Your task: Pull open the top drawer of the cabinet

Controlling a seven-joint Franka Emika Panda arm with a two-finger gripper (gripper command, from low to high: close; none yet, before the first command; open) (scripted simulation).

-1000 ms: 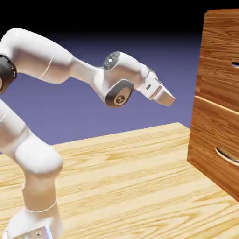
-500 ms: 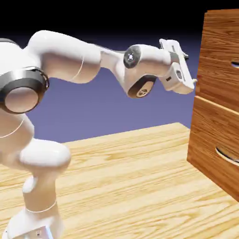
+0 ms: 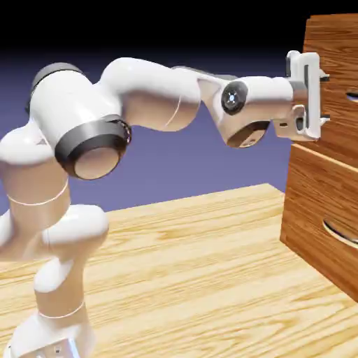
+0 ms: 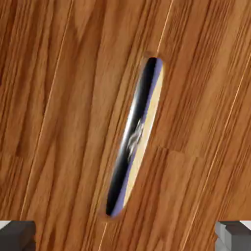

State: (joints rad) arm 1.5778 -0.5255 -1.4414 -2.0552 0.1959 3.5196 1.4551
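Reddish-brown wood grain fills the hand view edge to edge: that's the top drawer [image 4: 63, 122] front seen close up, w/ its slim curved silver handle [image 4: 133, 139] running as a tilted streak down the middle of the frame. The gripper [image 4: 125, 235] is spread wide, its two grey fingertips [image 4: 17, 234] sitting at the bottom corners, well apart, nothing between them but bare wood; the handle's lower end stops just above the gap between them.

From the exterior view the cabinet [image 3: 328, 203] stands at the right edge on the pale wooden tabletop [image 3: 203, 273], and the white arm [image 3: 140, 94] stretches roughly level across to it. The gripper [image 3: 324, 98] points at the top drawer [image 3: 335, 105], still a bit short of the front. The fingers are barely visible there, just small dark stubs at the hand's top and bottom. The drawer front sits flush w/ the cabinet, not pulled out. Below it the 2nd drawer front [image 3: 325, 217] shows its own silver handle [image 3: 341, 234], clear of the arm
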